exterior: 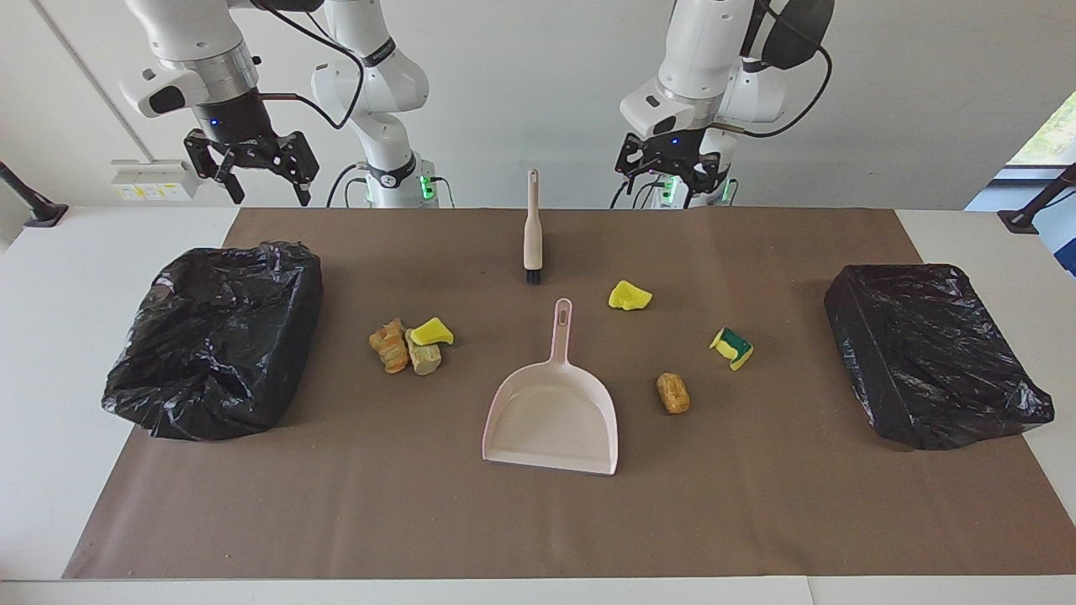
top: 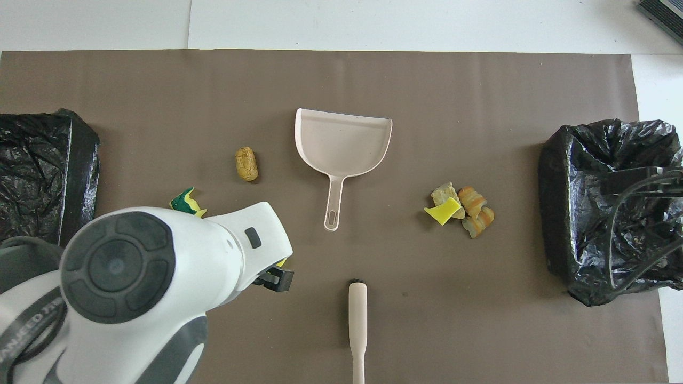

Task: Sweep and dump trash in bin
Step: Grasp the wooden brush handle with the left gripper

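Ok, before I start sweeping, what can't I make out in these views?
Yellow sponge piece: overhead, almost all under the left arm.
Green-yellow sponge: overhead, partly under that arm.
Brush: overhead, handle end cut off by the bottom edge.
Bin at the left arm's end: overhead, cut off by the edge.
Left gripper, up over the mat: overhead, mostly hidden by its own arm.
Right gripper, open, up near the other bin: overhead, dark against the black bin.
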`<state>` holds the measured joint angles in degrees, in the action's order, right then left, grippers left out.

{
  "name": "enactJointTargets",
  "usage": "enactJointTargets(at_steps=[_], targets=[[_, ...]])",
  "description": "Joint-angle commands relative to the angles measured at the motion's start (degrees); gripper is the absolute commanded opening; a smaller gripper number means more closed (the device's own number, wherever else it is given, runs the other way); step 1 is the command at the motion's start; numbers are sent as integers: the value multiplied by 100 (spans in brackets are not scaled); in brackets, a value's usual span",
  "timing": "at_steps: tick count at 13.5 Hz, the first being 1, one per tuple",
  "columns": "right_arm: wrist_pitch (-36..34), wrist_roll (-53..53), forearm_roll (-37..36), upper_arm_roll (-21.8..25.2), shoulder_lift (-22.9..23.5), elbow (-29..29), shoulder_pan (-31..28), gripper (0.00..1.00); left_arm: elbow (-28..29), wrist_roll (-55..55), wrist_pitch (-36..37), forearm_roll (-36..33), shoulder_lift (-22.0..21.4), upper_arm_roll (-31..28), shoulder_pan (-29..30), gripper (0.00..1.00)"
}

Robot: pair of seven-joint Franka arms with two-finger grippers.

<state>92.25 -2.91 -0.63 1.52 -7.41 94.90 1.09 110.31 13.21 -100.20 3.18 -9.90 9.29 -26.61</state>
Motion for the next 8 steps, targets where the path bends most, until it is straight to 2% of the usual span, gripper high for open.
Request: enactJointTargets(at_steps=[1, 3, 6, 8], targets=[[-76, 89, 89, -20, 64, -112, -65, 100, 744, 688, -832, 69, -179, -103, -676, 100], [-76, 89, 89, -20, 64, -104, -65, 100, 1166, 1156, -1377, 69, -135, -103, -1186, 100], [-76, 89, 89, -20, 64, -112, -65, 100, 1562, 2034, -2089, 69, 330, -103, -2074, 100], [-76, 89, 89, -20, 64, -112, -65, 100, 1922, 2421, -2634, 69, 375, -103, -2514, 100]])
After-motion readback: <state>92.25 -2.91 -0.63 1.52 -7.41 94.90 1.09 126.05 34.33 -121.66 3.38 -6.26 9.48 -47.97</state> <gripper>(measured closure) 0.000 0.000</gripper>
